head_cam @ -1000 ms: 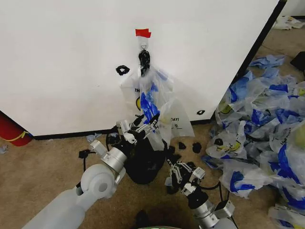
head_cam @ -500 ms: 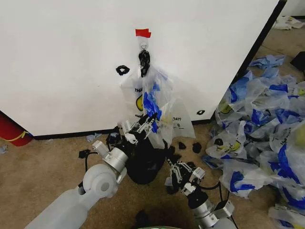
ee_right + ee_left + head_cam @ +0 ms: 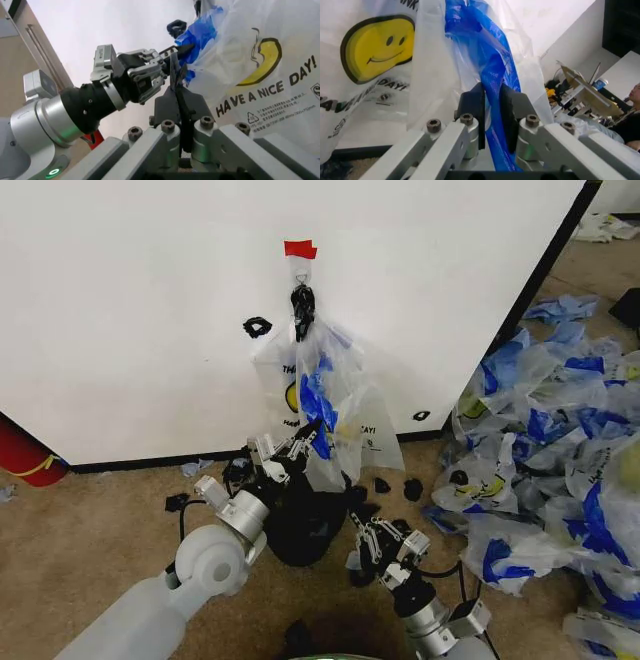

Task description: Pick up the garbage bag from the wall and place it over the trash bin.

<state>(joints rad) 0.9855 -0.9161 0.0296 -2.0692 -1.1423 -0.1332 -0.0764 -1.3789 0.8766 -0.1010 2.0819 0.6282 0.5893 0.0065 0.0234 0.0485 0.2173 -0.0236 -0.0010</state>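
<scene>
The garbage bag (image 3: pixel 345 405) hangs on the white wall (image 3: pixel 130 310) from a black clip (image 3: pixel 302 305) under a piece of red tape (image 3: pixel 300 249). It is translucent white with a yellow smiley (image 3: pixel 375 48) and blue handles (image 3: pixel 490 63). My left gripper (image 3: pixel 303 445) is shut on a blue handle, which runs between its pads (image 3: pixel 492 112). Directly below stands the black trash bin (image 3: pixel 300 525), partly hidden by my left arm. My right gripper (image 3: pixel 362 532) hovers low at the bin's right side, its jaws pressed together on nothing (image 3: pixel 180 80).
A large pile of similar bags (image 3: pixel 540 450) covers the carpet on the right. Small black scraps (image 3: pixel 398 487) lie by the wall's base. A red rounded object (image 3: pixel 25 455) sits at the far left. Bare carpet lies to the left of the bin.
My left gripper has closed on the blue handle. The right arm has stayed put.
</scene>
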